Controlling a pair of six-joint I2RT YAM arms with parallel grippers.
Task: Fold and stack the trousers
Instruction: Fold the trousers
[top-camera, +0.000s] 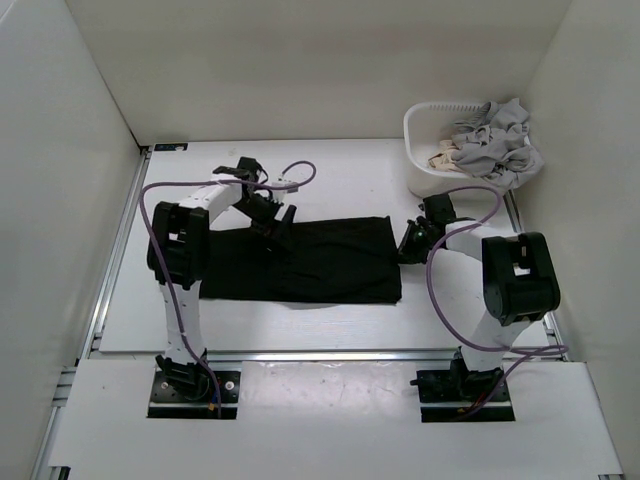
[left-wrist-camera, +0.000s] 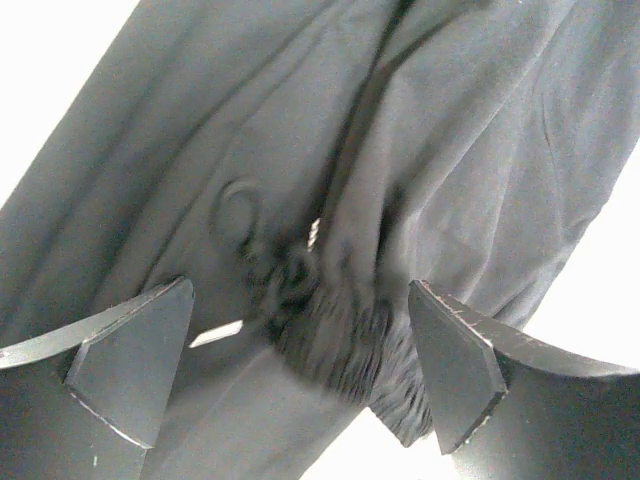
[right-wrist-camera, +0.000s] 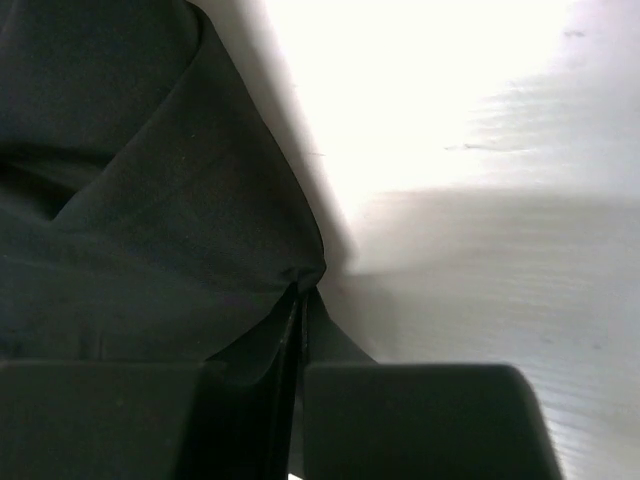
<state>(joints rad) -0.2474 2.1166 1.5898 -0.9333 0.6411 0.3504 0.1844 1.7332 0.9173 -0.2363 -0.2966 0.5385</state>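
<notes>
Lengthwise, soft black long-legged trousers ran left-right; right gripper clamped their right end, left gripper spread above waistband.

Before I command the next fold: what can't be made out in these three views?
- Top view: the tips of the right gripper, black against the black trousers and hidden under its own wrist.
- Right wrist view: how much fabric is pinched; the closed fingers cover it.
- Left wrist view: the trousers' outline, cut off by the frame edges.
- Top view: the right part of the inside of the white basket, buried under grey garments.
</notes>
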